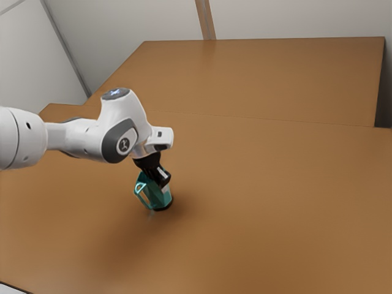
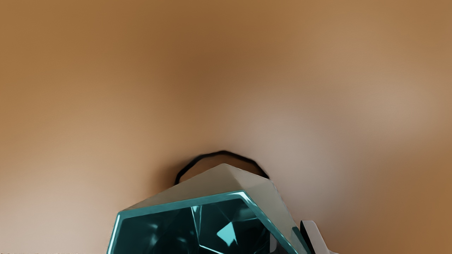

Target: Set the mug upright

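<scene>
The claw (image 1: 164, 180) is pinching the teal faceted mug (image 1: 155, 192) by its wall near the rim (image 2: 183, 203), the outer finger (image 2: 313, 231) pressing along the outside and the other apparently reaching inside. The mug is sitting at, or just above, the wooden table (image 1: 275, 184), under the arm (image 1: 89, 136). Its mouth is facing mostly upward, its dark-edged base (image 1: 163, 209) is pointing down toward the exterior view's right, and its handle (image 1: 141, 188) is showing on the exterior view's left. The whole body is appearing to lean toward the handle side; whether the base is bearing on the table, I cannot tell.

The step in hand is looking like levelling the mug and seating it. Doing this well is meaning turning the wrist gently until the base is lying flat, easing straight down, and keeping the pinch firm meanwhile. Because the claw is holding only one side of the wall, the mug could be pivoting between the fingers if the base edge is catching. Letting go while it is leaning is risking a rock or a topple; opening is wanting a fully seated base, then a straight withdrawal along the wall, so that the inner finger is not dragging the rim.
</scene>
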Controlling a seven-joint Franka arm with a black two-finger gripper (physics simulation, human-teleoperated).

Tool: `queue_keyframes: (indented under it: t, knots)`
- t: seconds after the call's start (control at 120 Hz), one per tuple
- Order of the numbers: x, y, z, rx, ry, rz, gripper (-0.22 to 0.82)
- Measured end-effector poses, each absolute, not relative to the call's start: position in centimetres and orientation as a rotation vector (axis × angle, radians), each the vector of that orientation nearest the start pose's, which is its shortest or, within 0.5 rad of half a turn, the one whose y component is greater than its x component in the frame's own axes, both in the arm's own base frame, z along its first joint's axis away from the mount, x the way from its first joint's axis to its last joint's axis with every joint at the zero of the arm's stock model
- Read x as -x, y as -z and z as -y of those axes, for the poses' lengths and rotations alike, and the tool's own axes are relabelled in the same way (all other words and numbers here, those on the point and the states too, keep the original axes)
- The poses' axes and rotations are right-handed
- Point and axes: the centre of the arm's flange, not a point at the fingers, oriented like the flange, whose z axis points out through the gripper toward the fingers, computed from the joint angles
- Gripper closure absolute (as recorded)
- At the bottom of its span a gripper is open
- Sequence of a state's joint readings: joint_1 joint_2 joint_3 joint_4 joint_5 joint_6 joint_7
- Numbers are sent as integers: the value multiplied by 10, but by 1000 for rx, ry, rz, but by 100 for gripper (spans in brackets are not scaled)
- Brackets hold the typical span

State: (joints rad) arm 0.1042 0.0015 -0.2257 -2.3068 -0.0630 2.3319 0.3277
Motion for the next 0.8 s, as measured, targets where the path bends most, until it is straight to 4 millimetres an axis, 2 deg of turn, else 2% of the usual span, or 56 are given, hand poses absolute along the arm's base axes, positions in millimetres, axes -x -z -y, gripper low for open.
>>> queue_keyframes:
  t: [0.058, 0.225, 0.317, 0.433, 0.583, 0.667, 0.8]
  knots:
    - [-508, -345, 65, 3118, 50, -632, 75]
    - [-506, -349, 69, 3118, 73, -612, 38]
    - [-505, -365, 69, 3111, 109, -600, 25]
    - [-507, -393, 67, 3102, 152, -576, 14]
    - [-519, -446, 68, 3096, 223, -559, 7]
    - [-529, -476, 59, 3110, 253, -507, 5]
    - [-556, -560, 58, 3118, 337, -469, 3]
